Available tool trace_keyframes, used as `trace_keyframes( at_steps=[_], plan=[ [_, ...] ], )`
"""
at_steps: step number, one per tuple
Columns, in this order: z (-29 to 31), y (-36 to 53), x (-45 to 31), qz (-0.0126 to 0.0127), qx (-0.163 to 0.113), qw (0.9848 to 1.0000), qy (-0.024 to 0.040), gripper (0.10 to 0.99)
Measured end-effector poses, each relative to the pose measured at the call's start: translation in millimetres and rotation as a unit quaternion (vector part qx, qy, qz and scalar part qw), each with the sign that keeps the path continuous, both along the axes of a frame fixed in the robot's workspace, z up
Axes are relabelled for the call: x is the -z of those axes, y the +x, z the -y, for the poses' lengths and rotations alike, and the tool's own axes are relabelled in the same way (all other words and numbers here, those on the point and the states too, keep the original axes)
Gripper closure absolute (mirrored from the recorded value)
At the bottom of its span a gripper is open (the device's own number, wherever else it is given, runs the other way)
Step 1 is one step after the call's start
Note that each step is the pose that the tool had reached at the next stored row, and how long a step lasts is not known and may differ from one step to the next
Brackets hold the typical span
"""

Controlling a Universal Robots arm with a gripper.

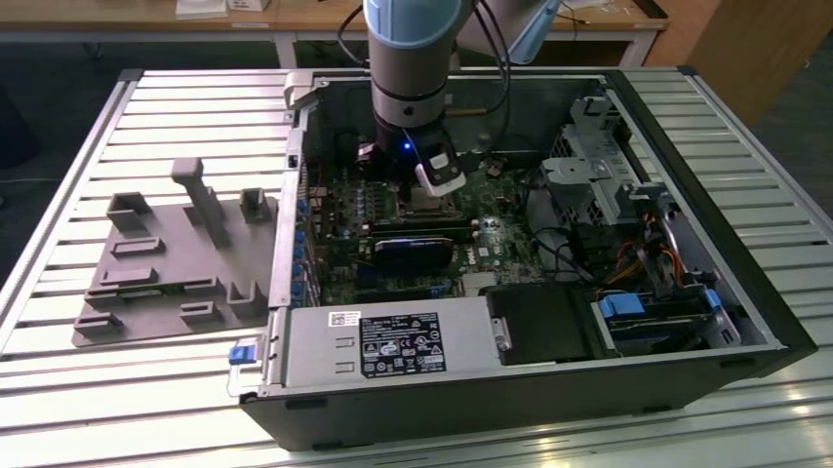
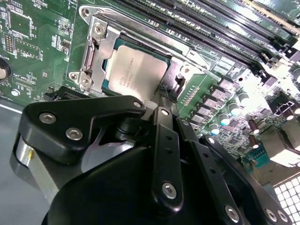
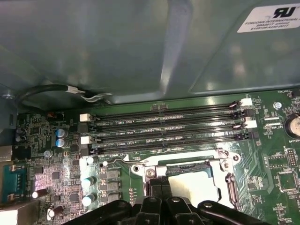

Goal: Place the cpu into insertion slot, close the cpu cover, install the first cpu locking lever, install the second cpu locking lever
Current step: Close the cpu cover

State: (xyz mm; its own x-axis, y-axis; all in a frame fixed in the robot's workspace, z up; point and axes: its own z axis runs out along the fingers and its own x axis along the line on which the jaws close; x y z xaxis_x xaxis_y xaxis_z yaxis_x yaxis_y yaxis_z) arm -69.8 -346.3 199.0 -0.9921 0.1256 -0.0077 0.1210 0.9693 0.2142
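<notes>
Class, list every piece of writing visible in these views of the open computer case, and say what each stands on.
White sticker on the case wall, first wrist view: a large "RU" mark over "FOXCONN INTERNATIONAL INC"; the rest too small to quote.
Black label on the power supply, exterior view: too small to read.
cpu top, second wrist view: faint marking, unreadable.
Circuit board, first wrist view: white lettering, such as "DIMM2 CPU1" by the memory slots and "BATTERY"; much of it too small.

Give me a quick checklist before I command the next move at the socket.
1. cpu lying flat in the frame's window: ok.
2. cpu cover down around the cpu: ok, it looks flat in both wrist views.
3. Wire locking lever latched: cannot tell.
4. gripper at the cover's edge with jaws shut: ok.
5. Jaws actually touching the cover: cannot tell.
</notes>
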Motion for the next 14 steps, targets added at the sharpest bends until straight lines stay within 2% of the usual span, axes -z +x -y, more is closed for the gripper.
trace_keyframes(
  at_steps=[14],
  plan=[
    [0.0, 4.1, -1.0, 0.0001, 0.000, 1.0000, 0.0006, 0.984]
  ],
)
